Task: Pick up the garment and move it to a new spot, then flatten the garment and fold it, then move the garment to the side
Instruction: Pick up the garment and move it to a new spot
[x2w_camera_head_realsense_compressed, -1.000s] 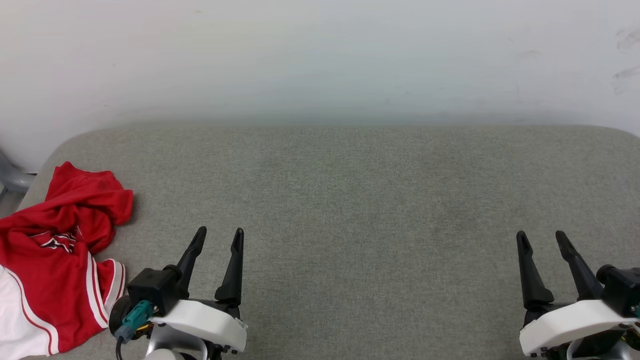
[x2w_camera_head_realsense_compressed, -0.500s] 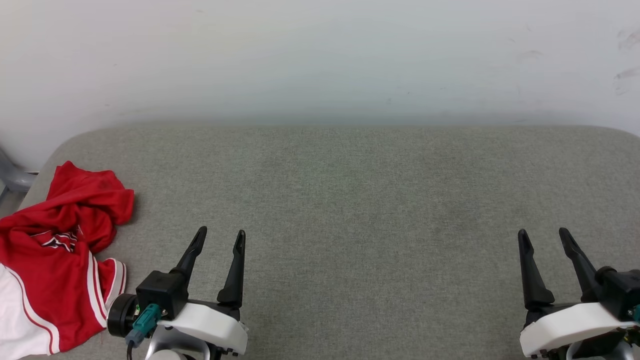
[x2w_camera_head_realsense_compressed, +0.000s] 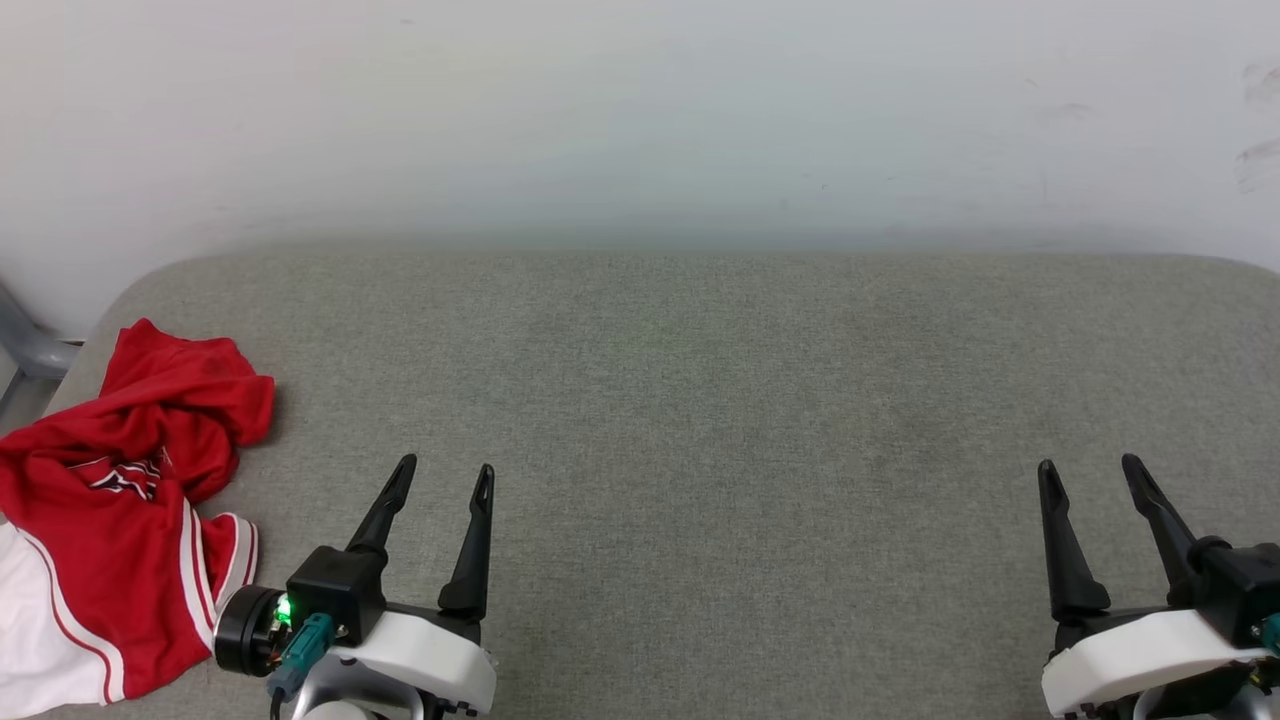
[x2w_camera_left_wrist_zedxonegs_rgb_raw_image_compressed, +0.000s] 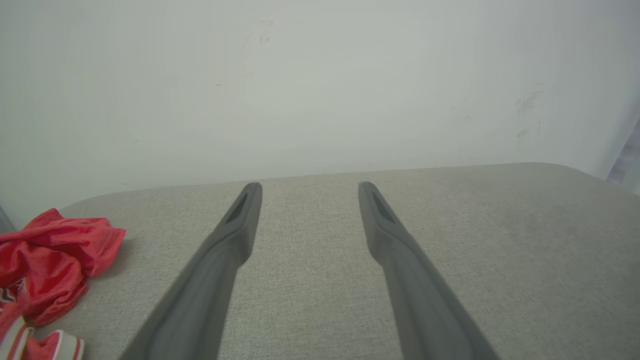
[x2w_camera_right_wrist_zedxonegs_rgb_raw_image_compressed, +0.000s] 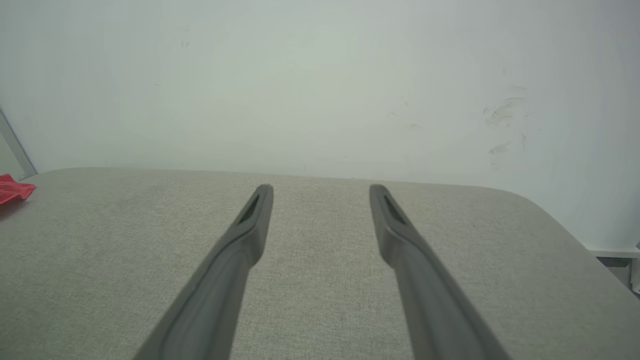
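The garment (x2w_camera_head_realsense_compressed: 130, 500) lies crumpled at the left edge of the grey padded table (x2w_camera_head_realsense_compressed: 700, 400): red cloth, a white sleeve with red-white striped trim, a bit of black lettering. It also appears at the left in the left wrist view as a red heap (x2w_camera_left_wrist_zedxonegs_rgb_raw_image_compressed: 45, 260), and a red corner (x2w_camera_right_wrist_zedxonegs_rgb_raw_image_compressed: 12, 192) of the garment peeks in at the far left of the right wrist view. My left gripper (x2w_camera_head_realsense_compressed: 445, 468) is open just right of the garment, touching nothing. Far to the right my right gripper (x2w_camera_head_realsense_compressed: 1088, 465) stands open and empty over bare table.
A pale wall (x2w_camera_head_realsense_compressed: 640, 120) rises directly behind the table's far edge. A grey metal chair or frame part (x2w_camera_head_realsense_compressed: 30, 350) pokes in beyond the table's left corner. The table's rounded right corner (x2w_camera_right_wrist_zedxonegs_rgb_raw_image_compressed: 550, 210) drops off near the right arm.
The head view has shifted slightly, so the garment sits a touch more to the right. My left wrist has rotated a little and a green light shows on it. Both grippers stay open.
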